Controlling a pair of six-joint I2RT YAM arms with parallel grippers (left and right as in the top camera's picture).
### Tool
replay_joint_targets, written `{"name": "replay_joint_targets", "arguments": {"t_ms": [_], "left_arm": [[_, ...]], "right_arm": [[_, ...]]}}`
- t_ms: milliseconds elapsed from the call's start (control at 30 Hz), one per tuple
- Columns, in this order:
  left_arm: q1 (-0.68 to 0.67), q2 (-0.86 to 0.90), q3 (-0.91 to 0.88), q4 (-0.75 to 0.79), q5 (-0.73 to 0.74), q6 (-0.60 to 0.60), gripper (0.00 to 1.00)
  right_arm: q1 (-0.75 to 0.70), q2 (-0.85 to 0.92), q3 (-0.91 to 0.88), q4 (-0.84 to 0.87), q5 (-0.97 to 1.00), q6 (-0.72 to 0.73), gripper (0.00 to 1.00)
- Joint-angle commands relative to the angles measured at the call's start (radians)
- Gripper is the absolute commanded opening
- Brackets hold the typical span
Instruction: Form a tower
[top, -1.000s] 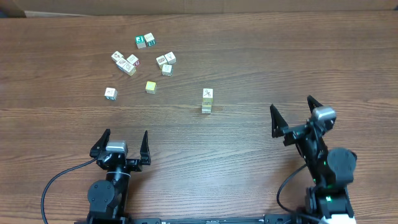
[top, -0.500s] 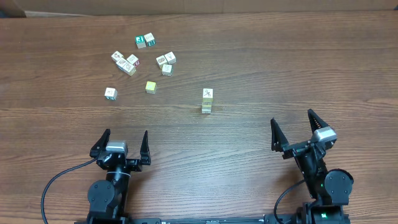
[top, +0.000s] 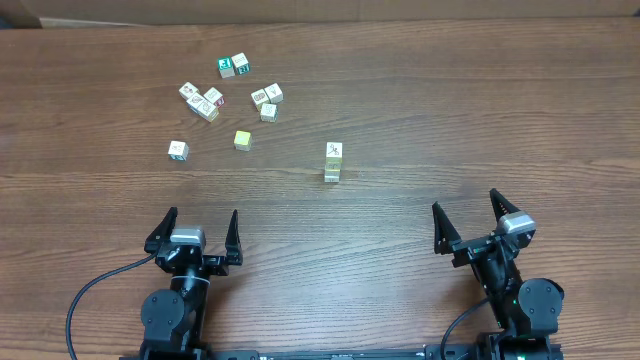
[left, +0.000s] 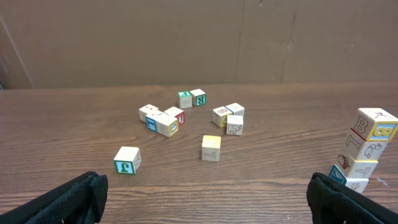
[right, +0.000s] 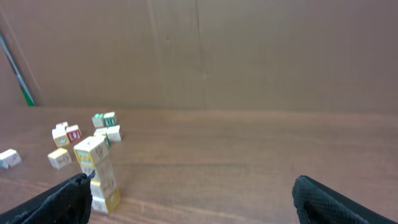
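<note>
The tower stands upright mid-table, a narrow stack of pale picture cubes with a yellow-marked top. It shows at the right edge of the left wrist view, the tower, and at lower left of the right wrist view, the tower. My left gripper rests open near the front left, nothing between its fingers. My right gripper is open at the front right, well clear of the stack and empty. Black fingertips frame bare wood in the left wrist view; the right wrist's fingertips do the same.
Several loose cubes lie scattered at the back left; among them a green-lettered pair, a single yellow cube and a lone cube. A brown cardboard wall backs the table.
The right arm has drawn back toward the table's front edge and lowered, its open gripper moving away from the tower. The left arm and all cubes have stayed put.
</note>
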Motion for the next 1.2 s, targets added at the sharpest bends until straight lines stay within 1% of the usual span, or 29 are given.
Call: {"name": "replay_joint_targets", "arguments": {"t_ms": [0, 100, 467, 1167], "left_arm": [[0.007, -0.012, -0.003, 0.002, 0.014, 0.016, 0.99], [0.007, -0.012, -0.003, 0.002, 0.014, 0.016, 0.99], [0.007, -0.012, -0.003, 0.002, 0.014, 0.016, 1.0], [0.007, -0.012, -0.003, 0.002, 0.014, 0.016, 0.99]], "right_arm": [[-0.008, -0.024, -0.011, -0.046, 0.013, 0.006, 1.0], [-0.008, -0.038, -0.011, -0.102, 0.013, 0.006, 1.0], [-0.008, -0.111, -0.011, -0.097, 0.016, 0.006, 1.0], [-0.008, -0.11, -0.011, -0.097, 0.016, 0.006, 1.0]]}}
